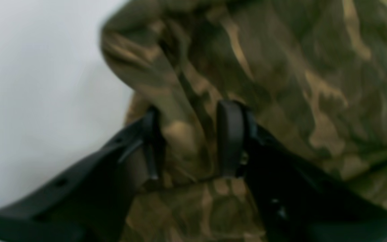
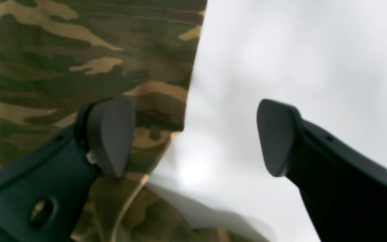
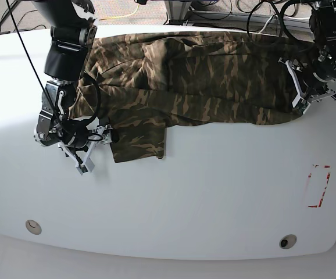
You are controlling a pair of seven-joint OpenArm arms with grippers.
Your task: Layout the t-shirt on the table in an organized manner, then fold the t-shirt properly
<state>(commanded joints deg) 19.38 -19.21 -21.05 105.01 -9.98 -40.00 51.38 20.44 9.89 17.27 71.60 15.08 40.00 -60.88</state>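
Camouflage t-shirt [image 3: 203, 81] lies lengthwise across the table [image 3: 214, 197]; left pincer [image 1: 190, 144] clamps its cloth, right pincer [image 2: 193, 137] gapes.

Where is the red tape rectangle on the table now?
In the base view the red tape rectangle lies near the right edge of the table, below the t-shirt and apart from it.

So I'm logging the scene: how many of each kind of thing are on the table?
T-shirt: 1
Grippers: 2, left gripper and right gripper
Grommet holes: 2
Red tape rectangle: 1
Total: 6
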